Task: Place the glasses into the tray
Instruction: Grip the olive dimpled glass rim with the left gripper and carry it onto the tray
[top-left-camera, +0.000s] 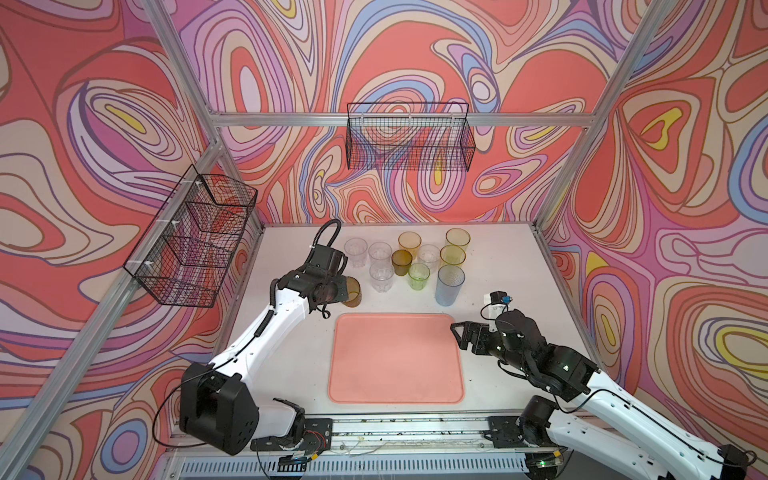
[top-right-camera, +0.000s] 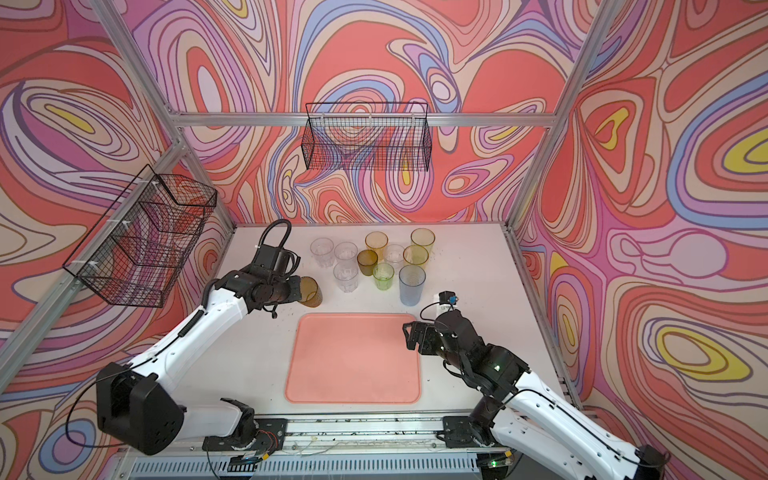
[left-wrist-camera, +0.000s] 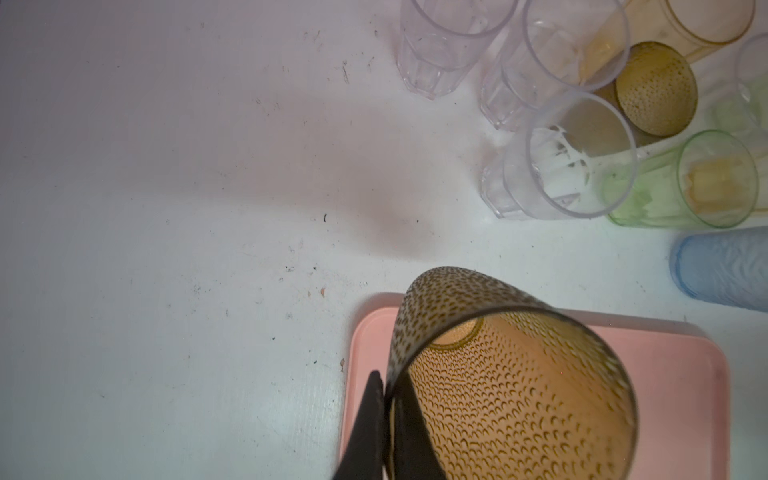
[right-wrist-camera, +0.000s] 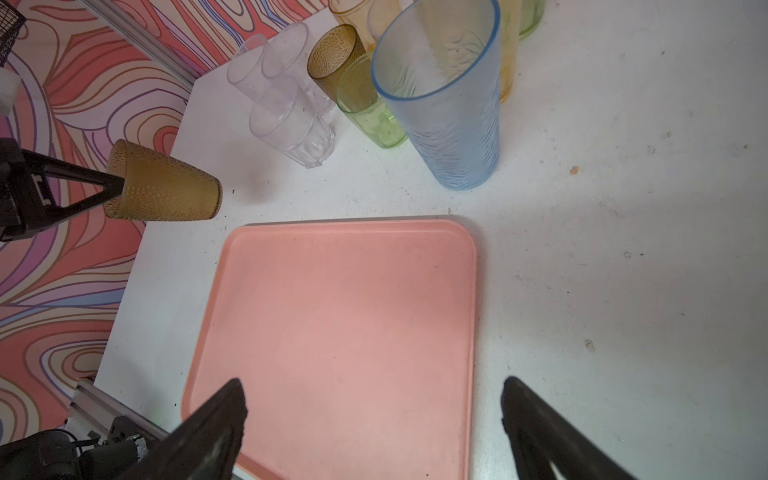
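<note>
My left gripper (left-wrist-camera: 386, 390) is clamped on the rim wall of the brown-amber dimpled plastic tumbler (left-wrist-camera: 498, 395), one finger inside and one outside. The glass hangs tilted off the white table (top-left-camera: 291, 332), by the far-left corner of the flat salmon-pink tray (top-left-camera: 395, 357), which is bare. My right gripper (right-wrist-camera: 374, 386) is spread wide and empty over the tray's right edge. The other ten tumblers (top-left-camera: 401, 262) are clustered beyond the tray, with the tall pale blue textured tumbler (top-left-camera: 449, 286) nearest. Risks: the thin-wall pinch lets the glass pivot or slip, or the tilted base catches the raised rim and topples on release.

Bright, even light, soft shadows; wrist-view edges slightly blurred.
</note>
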